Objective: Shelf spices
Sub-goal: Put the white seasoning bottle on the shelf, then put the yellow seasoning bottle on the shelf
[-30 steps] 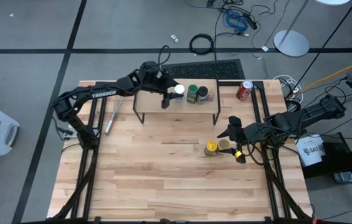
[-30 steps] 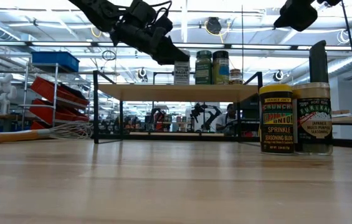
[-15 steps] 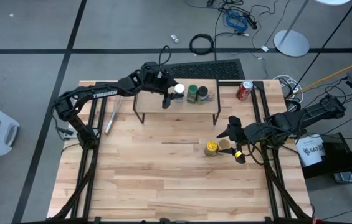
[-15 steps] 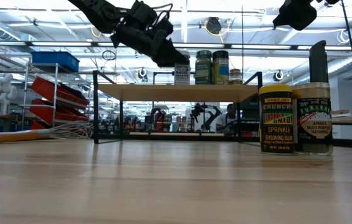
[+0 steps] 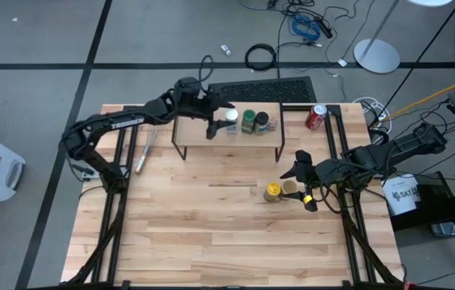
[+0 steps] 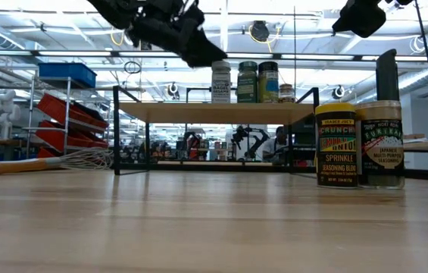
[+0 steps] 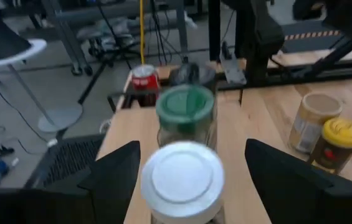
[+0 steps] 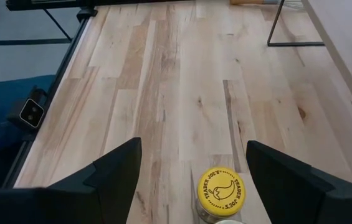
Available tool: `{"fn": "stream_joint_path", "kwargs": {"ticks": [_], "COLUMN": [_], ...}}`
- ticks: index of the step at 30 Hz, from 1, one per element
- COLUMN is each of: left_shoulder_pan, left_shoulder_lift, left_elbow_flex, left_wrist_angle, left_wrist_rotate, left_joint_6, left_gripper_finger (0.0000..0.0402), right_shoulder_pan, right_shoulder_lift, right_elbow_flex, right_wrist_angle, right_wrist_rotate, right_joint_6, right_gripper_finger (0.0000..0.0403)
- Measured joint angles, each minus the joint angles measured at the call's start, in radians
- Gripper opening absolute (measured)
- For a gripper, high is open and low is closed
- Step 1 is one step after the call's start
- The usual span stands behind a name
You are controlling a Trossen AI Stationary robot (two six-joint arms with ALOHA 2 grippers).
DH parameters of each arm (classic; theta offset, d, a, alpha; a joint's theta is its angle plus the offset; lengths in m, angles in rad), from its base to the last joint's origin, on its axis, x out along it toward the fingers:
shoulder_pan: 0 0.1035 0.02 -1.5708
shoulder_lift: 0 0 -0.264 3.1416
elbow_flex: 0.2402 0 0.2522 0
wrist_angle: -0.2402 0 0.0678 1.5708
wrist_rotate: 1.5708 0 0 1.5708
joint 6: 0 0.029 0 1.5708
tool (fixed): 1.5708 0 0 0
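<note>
On the pale plank surface [image 5: 211, 217] stands the small light-wood shelf [image 5: 195, 127] on black legs, carrying a white-lidded jar [image 5: 231, 118], green-lidded jar [image 5: 249, 119] and dark-lidded jar [image 5: 262, 121]. Left tool [image 5: 213, 121] hangs spread beside the white lid, apart. Right tool [image 5: 303, 180], spread, straddles yellow-lidded jar [image 5: 272, 192] and tan-lidded jar [image 5: 290, 189] before the shelf.

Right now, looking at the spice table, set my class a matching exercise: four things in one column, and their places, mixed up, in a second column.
Column A
1. white-lidded jar
2. yellow-lidded jar
3. red can
4. whisk

Column B
a. on the tabletop, left of the shelf
b. on the shelf, by the open left gripper
c. on the tabletop, beside the open right gripper
d. at the table's far right corner

Pairs: 1-b, 2-c, 3-d, 4-a
</note>
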Motion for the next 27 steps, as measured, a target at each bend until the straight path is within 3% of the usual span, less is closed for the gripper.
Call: {"fn": "stream_joint_path", "kwargs": {"ticks": [9, 17, 27], "left_shoulder_pan": [-0.029, -0.230, -0.478], "left_shoulder_lift": [-0.170, -0.206, -0.054], "left_elbow_flex": [0.001, 0.002, 0.002], "left_wrist_angle": [-0.040, -0.100, -0.050], "left_wrist_rotate": [-0.004, -0.009, -0.292], "left_joint_6": [-0.050, -0.115, -0.157], "left_gripper_finger": [0.0300, 0.0300, 0.0300], "right_shoulder_pan": [0.000, 0.024, 0.071], "right_shoulder_lift": [0.000, 0.000, 0.001], "right_elbow_flex": [0.000, 0.000, 0.000], "right_wrist_angle": [-0.033, -0.215, -0.241], "right_wrist_rotate": [-0.003, -0.037, -0.027], "right_joint_6": [0.066, 0.239, 0.360], "right_gripper_finger": [0.0276, 0.0276, 0.0276]}}
